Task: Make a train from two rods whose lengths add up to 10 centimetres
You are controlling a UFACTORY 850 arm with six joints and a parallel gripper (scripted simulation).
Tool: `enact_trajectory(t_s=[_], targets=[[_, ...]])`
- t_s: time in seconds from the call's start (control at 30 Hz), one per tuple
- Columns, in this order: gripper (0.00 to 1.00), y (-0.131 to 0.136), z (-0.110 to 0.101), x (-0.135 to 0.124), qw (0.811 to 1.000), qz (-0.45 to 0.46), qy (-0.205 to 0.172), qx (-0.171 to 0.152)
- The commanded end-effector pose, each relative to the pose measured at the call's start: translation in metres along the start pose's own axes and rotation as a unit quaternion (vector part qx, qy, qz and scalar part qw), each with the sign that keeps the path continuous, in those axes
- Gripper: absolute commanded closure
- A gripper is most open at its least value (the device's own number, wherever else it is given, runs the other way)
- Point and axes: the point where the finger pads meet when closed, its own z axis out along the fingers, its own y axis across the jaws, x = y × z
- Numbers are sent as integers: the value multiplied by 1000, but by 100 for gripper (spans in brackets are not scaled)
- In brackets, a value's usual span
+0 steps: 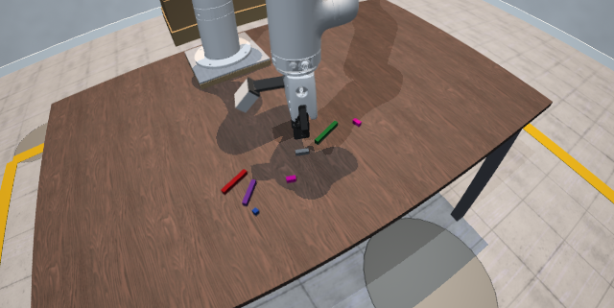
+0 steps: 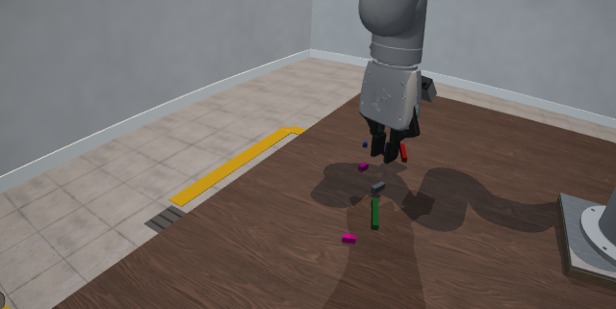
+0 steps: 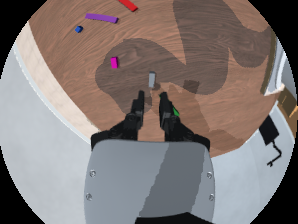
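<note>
My gripper (image 1: 300,136) (image 2: 389,159) (image 3: 152,99) hangs a little above the table with its fingers set narrowly apart and nothing between them. A short grey rod (image 1: 302,152) (image 2: 378,187) (image 3: 152,80) lies flat just ahead of the fingertips. A green rod (image 1: 326,132) (image 2: 374,213) (image 3: 174,112) lies close beside it. One magenta rod (image 1: 357,122) (image 2: 349,238) lies past the green rod's far end. A second magenta rod (image 1: 291,178) (image 2: 363,167) (image 3: 115,63) lies nearer the front. A red rod (image 1: 234,181) (image 2: 403,152), a purple rod (image 1: 248,192) (image 3: 101,18) and a blue rod (image 1: 255,211) (image 2: 365,144) (image 3: 79,28) lie together further left.
The arm's base plate (image 1: 230,65) (image 2: 573,237) stands at the back of the wooden table (image 1: 120,154). A brown cabinet (image 1: 173,6) stands behind it. The table's front edge runs well below the blue rod.
</note>
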Motion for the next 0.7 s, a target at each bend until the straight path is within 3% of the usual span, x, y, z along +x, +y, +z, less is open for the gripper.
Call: enact_trajectory(t_s=[0.0,0.67], targets=[[76,-1,-1,0,1000,0,0,1],[76,-1,7,0,1000,0,0,1]])
